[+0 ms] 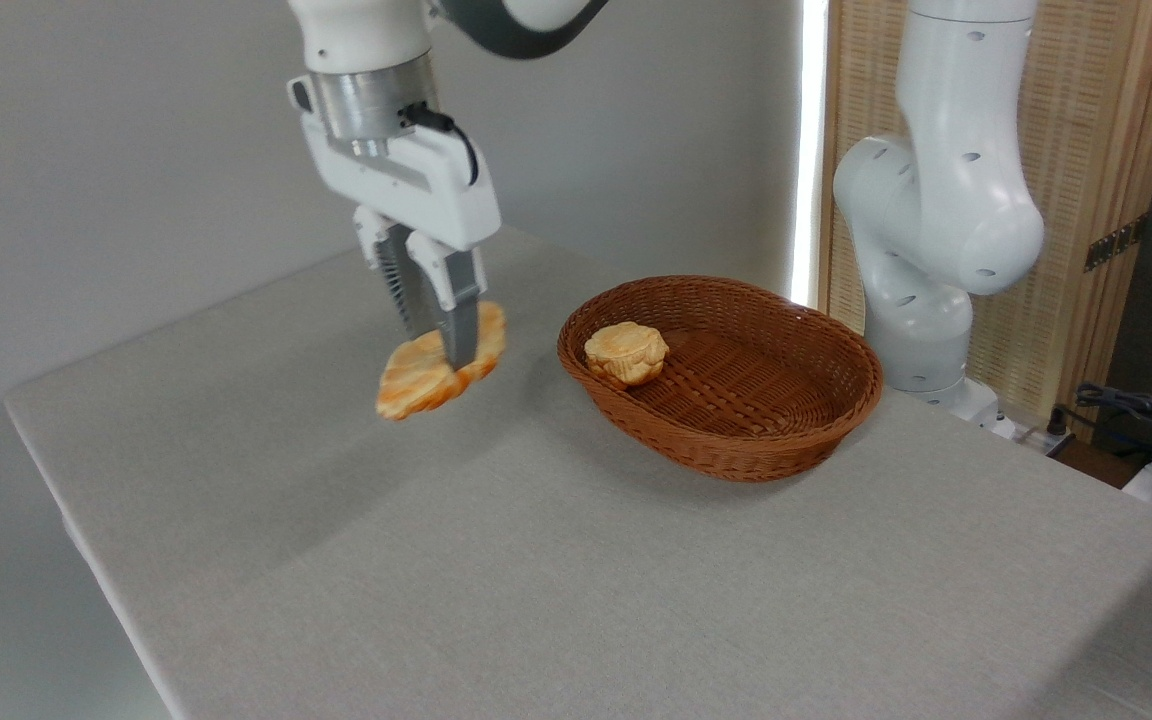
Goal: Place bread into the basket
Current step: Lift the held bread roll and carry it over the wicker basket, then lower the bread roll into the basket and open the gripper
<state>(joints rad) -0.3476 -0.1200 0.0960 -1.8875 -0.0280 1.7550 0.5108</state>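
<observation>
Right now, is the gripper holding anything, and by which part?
Yes. The gripper holds the bread, its fingers pinching it about midway along its length, left of the basket.

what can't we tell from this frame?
- Camera view: by how much the bread clears the table; it is motion-blurred and tilted.
- Gripper contact: the near finger hides the bread's middle.
- Basket floor behind the near rim and under the bun.

Matt grey cloth covers the table [636, 580]; the basket [736, 440] is reddish-brown woven wicker, the arm [946, 200] glossy white plastic.
</observation>
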